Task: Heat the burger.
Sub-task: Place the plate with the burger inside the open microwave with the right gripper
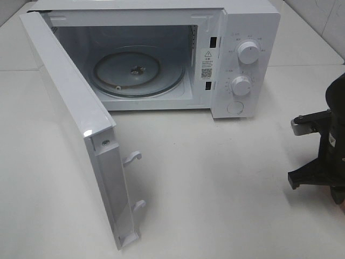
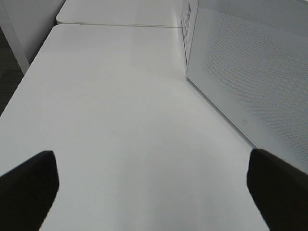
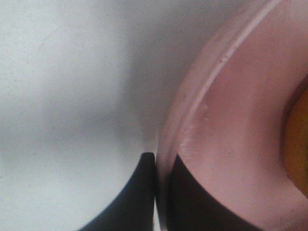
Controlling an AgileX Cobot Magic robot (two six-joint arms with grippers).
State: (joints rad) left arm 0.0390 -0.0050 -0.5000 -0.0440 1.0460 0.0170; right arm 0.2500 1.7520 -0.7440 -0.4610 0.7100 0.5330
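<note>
In the right wrist view my right gripper (image 3: 161, 192) is shut on the rim of the pink plate (image 3: 231, 125), with one dark finger outside the rim and one inside it. Only a golden-orange sliver of the burger (image 3: 299, 139) shows on the plate at the frame's edge. In the exterior high view the right arm (image 1: 326, 145) stands at the far right of the table, where plate and burger are out of view. My left gripper (image 2: 154, 192) is open over bare table with nothing between its fingers.
The white microwave (image 1: 242, 32) stands at the back with its door (image 1: 81, 124) swung wide toward the front left. Its glass turntable (image 1: 132, 70) is bare. Two knobs (image 1: 248, 52) sit on its right panel. The left wrist view shows the microwave's side wall (image 2: 250, 67).
</note>
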